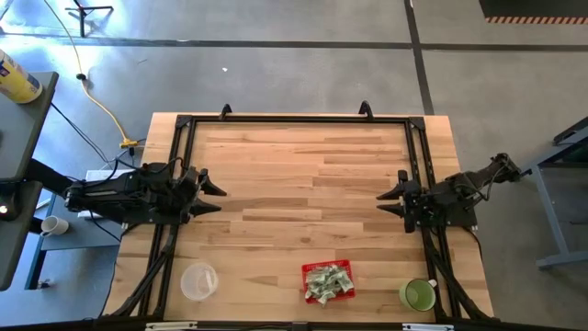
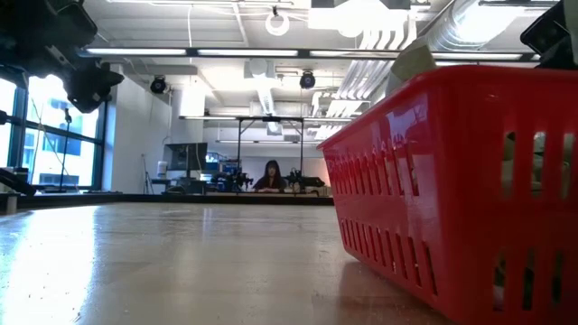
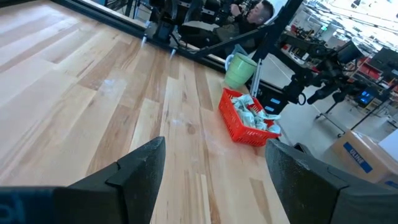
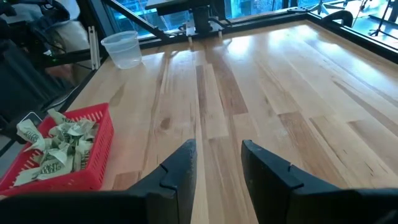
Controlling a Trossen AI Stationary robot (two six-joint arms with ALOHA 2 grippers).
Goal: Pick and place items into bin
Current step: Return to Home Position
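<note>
Wrapped pieces [image 1: 328,282] fill red basket [image 1: 326,265]; left arm [image 1: 129,195], right arm [image 1: 450,198] apart

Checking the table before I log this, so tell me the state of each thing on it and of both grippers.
Red basket: upright, holding packets.
Packets: piled inside the basket.
Clear container: upright, empty.
Green cup: upright, looks empty.
Left gripper: open, holding nothing, above the table's left side.
Right gripper: open, holding nothing, above the right side.

Glossy red plastic basket [image 2: 433,190] on smooth wooden table [image 1: 294,175].
</note>
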